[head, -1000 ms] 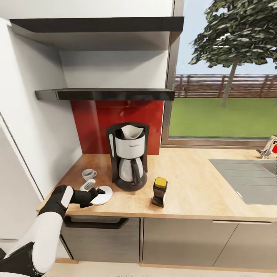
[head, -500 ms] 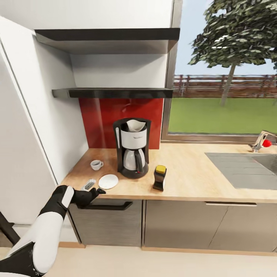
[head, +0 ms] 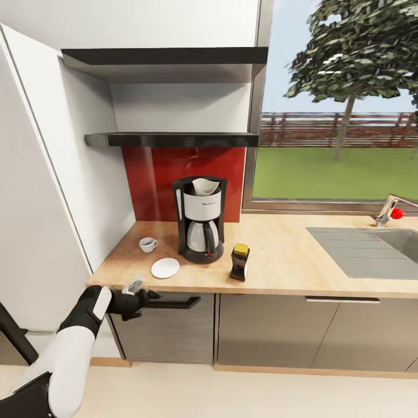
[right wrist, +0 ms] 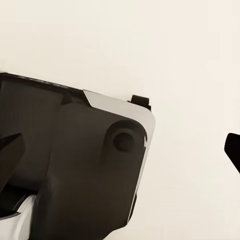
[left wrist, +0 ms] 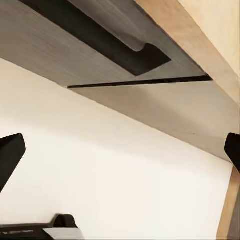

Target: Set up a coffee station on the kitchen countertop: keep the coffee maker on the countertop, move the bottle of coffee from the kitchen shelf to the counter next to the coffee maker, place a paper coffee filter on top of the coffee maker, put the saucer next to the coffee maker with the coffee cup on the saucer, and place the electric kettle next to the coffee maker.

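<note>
On the countertop: your coffee maker [head: 200, 220] stands at the back by the red wall, on the kitchen countertop [head: 290, 261], with the paper coffee filter [head: 206, 186] in its top.
Saucer: you see the saucer [head: 165, 267] just beside the machine, at its 7 o'clock, nothing on it.
Cup: the coffee cup [head: 147, 244] sits apart from the saucer, at the machine's 9 o'clock.
Bottle: the bottle of coffee [head: 239, 262] is at the machine's 4 o'clock.
Left gripper: your left gripper [head: 141, 294] hangs before the counter edge, fingers apart, nothing between them.
Right gripper: the right gripper [right wrist: 122, 147] points at the pale floor, fingers wide apart.
Shelf: the kitchen shelf [head: 174, 139] is at 12 o'clock above.
</note>
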### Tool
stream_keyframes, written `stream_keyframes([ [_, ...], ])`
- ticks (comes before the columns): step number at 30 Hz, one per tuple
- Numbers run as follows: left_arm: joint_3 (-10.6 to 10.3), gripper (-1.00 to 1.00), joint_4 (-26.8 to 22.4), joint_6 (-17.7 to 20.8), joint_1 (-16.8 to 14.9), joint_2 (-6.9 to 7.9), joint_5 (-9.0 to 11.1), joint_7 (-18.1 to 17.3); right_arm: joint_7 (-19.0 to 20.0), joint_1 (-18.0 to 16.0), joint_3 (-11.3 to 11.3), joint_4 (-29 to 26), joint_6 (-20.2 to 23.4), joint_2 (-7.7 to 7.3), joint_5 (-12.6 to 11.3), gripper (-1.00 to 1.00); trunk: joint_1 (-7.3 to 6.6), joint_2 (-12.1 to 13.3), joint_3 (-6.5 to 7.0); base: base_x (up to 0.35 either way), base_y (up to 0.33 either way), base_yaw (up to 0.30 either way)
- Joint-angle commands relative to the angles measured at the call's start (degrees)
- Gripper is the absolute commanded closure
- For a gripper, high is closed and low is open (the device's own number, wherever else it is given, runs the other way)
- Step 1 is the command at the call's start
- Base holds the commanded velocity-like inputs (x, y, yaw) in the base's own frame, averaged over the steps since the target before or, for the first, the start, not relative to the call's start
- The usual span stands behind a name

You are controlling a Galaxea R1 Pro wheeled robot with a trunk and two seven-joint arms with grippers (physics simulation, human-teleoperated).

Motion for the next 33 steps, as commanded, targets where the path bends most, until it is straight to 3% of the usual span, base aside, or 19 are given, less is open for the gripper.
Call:
stream_keyframes([
  [1,0.15,-1.0,-0.03,0.4,0.99,0.05,0.42,-0.02,0.18,-0.05,0.4,-0.03,-0.04,-0.02,-0.42,-1.0,0.04,-0.13,-0.13,0.0,0.0,0.0],
  [10,-0.57,-1.0,-0.18,-0.23,10.9,0.6,0.2,-0.36,0.18,-0.05,0.4,-0.15,-0.01,0.12,-0.42,-1.0,0.04,-0.13,-0.13,0.0,0.0,0.0],
  [11,-0.65,-1.0,-0.2,-0.83,13.06,0.67,0.01,-0.43,0.18,-0.05,0.33,-0.24,-0.03,0.14,-0.42,-1.0,0.04,-0.13,-0.13,0.0,0.0,0.0],
  [15,-0.82,-1.0,-0.15,-3.75,16.6,0.81,-0.24,-0.46,0.13,-0.05,0.21,-0.36,-0.03,0.15,-0.42,-1.0,0.04,-0.13,-0.13,0.0,0.0,0.0],
  [18,-2.22,-1.0,-0.14,-7.73,19.68,0.83,-0.7,-0.47,0.08,-0.05,0.12,-0.39,-0.04,0.11,-0.42,-1.0,0.04,-0.13,-0.13,0.0,0.0,0.0],
  [21,-5.61,-1.0,-0.1,-14.39,23.25,0.86,-1.47,-0.42,-1.36,-0.05,0.04,-0.4,-0.04,0.02,-0.72,-1.0,0.04,-0.13,-0.13,0.0,0.0,0.0],
  [23,-8.37,-1.0,-0.07,-21.01,26.02,0.96,-2.09,-0.4,-4.73,-0.05,-0.47,-0.44,-0.05,0.02,-1.98,-1.0,0.04,-0.13,-0.13,0.0,0.0,0.0],
  [27,-11.1,-1.0,0.02,-30.53,29.97,1.0,-4.04,-0.32,-10.23,-0.05,-1.68,-0.48,-0.04,0.24,-4.59,-1.0,0.04,-0.13,-0.13,0.0,0.0,0.0],
  [30,-12.29,-1.0,0.22,-38.57,33.14,0.94,-8.09,0.0,-12.21,-0.05,-2.07,-0.49,-0.04,0.42,-5.67,-1.0,0.04,-0.13,-0.13,0.0,0.0,0.0],
  [32,-12.61,-1.0,1.96,-46.29,35.27,0.94,-12.82,0.28,-12.76,-0.05,-2.19,-0.49,-0.04,0.54,-6.03,-1.0,0.04,-0.13,-0.13,0.0,0.0,0.0],
  [33,-12.7,-1.0,4.7,-52.15,36.32,0.94,-16.21,0.64,-12.92,-0.05,-2.26,-0.51,-0.04,0.61,-6.16,-1.0,0.04,-0.13,-0.13,0.0,0.0,-0.054],
])
